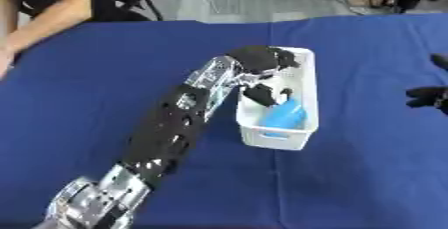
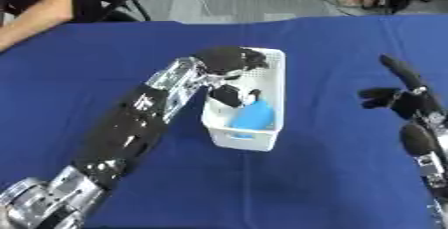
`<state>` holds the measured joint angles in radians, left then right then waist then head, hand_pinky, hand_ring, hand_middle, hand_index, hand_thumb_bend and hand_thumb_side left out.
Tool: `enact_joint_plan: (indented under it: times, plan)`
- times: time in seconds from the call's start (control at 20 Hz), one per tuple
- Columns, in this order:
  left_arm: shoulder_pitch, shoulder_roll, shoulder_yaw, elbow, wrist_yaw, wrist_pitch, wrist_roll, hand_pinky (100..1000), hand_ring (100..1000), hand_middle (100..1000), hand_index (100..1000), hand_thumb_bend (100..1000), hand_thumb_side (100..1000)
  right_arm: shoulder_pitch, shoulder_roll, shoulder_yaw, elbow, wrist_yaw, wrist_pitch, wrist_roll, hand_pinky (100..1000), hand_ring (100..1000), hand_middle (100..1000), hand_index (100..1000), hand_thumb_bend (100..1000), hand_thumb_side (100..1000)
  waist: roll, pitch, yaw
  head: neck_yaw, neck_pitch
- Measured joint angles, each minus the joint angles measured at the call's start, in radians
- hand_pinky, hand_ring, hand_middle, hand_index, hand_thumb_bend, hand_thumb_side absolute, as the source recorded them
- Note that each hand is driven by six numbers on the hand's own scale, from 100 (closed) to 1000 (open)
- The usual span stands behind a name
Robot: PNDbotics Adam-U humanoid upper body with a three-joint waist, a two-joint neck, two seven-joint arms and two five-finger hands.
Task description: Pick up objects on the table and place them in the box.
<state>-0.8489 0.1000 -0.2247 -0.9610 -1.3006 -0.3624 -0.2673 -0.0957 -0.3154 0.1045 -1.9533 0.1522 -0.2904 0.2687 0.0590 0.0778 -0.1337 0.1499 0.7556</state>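
Your left arm [image 2: 131,128] comes in from the lower left and reaches over the near-left rim of the white box [image 2: 273,80]. Left hand [image 2: 229,60] is inside the box's far end, fingers spread open; can't tell if they hold anything. A blue object [image 2: 255,118] lies in the box's near half, your left hand's own dark fingertip [image 2: 229,96] just above it. Your right hand [image 2: 404,98] is well apart at the right edge, fingers straight, thumb out, above the blue tablecloth [image 2: 332,173].

My left hand [image 1: 262,62] and a blue object [image 1: 283,115] crowd the white box [image 1: 302,138]; the blue table [image 1: 367,173] around it lies open to my right hand [image 2: 398,98]
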Motion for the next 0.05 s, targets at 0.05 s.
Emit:
enact_joint_plan:
  times: [0.05]
  plan:
    - [0.000, 0.000, 0.000, 0.000, -0.003, 0.001, 0.001, 952, 994, 1000, 1000, 1000, 747, 0.000, 0.000, 0.000, 0.000, 0.000, 0.000, 0.000, 675, 736, 988, 1000, 538, 967, -0.001, 0.000, 0.000, 0.000, 0.000]
